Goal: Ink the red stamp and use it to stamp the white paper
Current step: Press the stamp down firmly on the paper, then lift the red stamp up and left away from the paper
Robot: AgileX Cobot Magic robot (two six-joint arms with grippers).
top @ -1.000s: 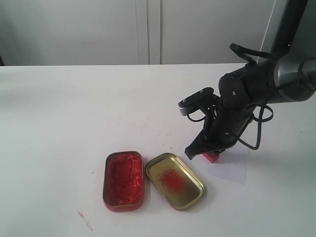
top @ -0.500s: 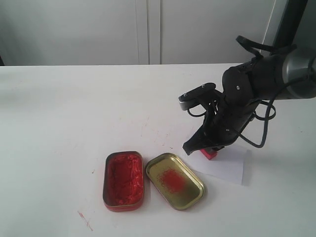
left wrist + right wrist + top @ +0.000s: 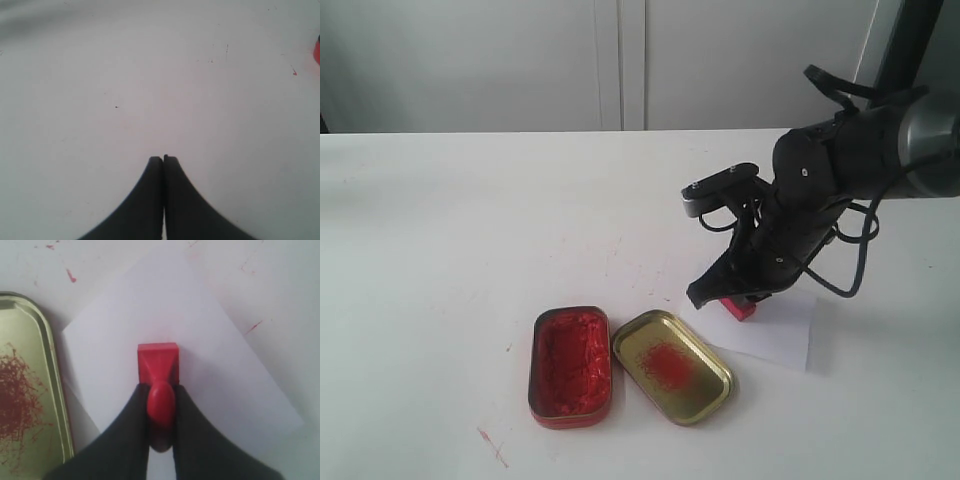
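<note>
My right gripper point(image 3: 160, 386) is shut on the knob of the red stamp point(image 3: 158, 360); the stamp's square base sits over the white paper point(image 3: 165, 315). From the exterior camera the right gripper point(image 3: 728, 292) hangs low over the paper's point(image 3: 775, 335) left end, the red stamp point(image 3: 742, 308) showing under the fingers. Whether the base touches the sheet I cannot tell. My left gripper point(image 3: 163, 159) is shut on nothing above bare white tabletop; it is out of the exterior view.
The tin of red ink paste point(image 3: 570, 365) lies at the front centre. Its gold lid point(image 3: 672, 365), red-smeared inside, lies beside it, close to the paper; the lid point(image 3: 25, 385) also shows in the right wrist view. Red smudges mark the tabletop point(image 3: 470, 230).
The right gripper with the stamp has shifted a little left and away from the front edge, and the paper has shifted slightly with it. The left gripper's earlier state is not shown.
</note>
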